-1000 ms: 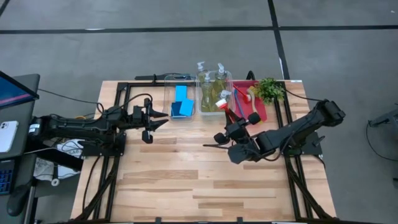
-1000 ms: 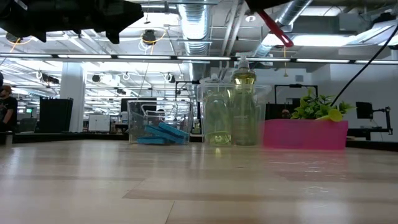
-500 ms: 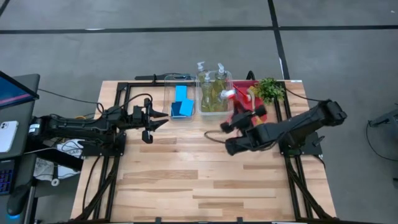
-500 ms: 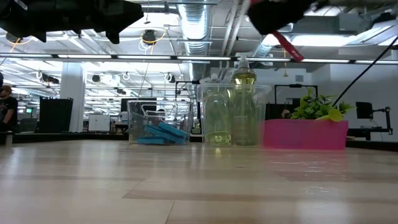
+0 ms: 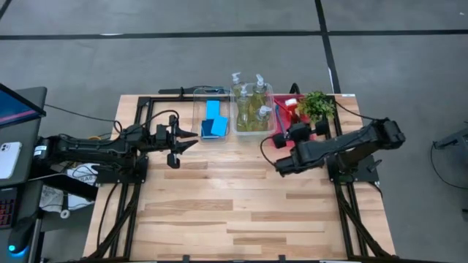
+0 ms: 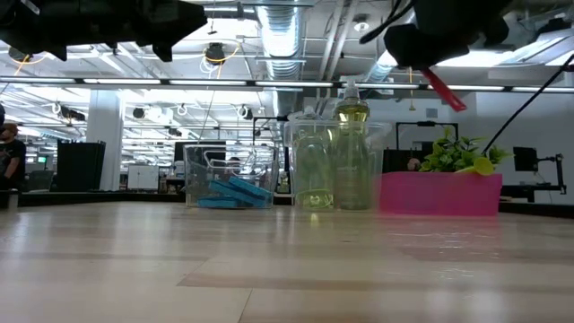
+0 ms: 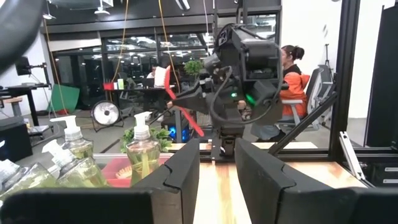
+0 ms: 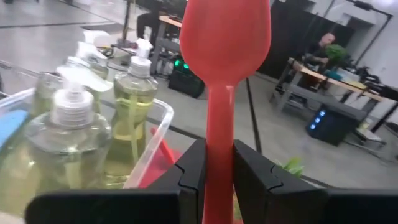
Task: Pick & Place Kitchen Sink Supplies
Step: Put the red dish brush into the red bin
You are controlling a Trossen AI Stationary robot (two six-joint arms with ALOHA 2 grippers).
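My right gripper (image 5: 284, 136) is shut on a red long-handled brush (image 8: 224, 43) and hovers at the near end of the red tray (image 5: 301, 123). The brush's white bristle head (image 5: 290, 102) is over the tray's far part. Blue sponges (image 5: 213, 119) lie in the left clear bin, and pump bottles (image 5: 251, 109) of yellow-green liquid stand in the middle bin. Another brush lies in the tray (image 7: 138, 165). My left gripper (image 5: 189, 139) waits open, raised near the sponge bin. My right gripper pinches the red brush's handle (image 8: 219, 158) between its two fingers, partway along its length. The brush is lifted clear and tilted: its head (image 7: 161, 76) is high, and the handle's free end (image 6: 446, 91) slants down below the gripper.
A small green plant (image 5: 316, 106) sits at the tray's far right end, close to the brush head. The two clear bins (image 5: 232, 131) stand side by side left of the tray. Bare wooden tabletop (image 5: 234, 197) fills the near half. People sit in the room behind.
My right gripper has carried the red brush a little toward the far right, over the red tray. The left arm kept still.
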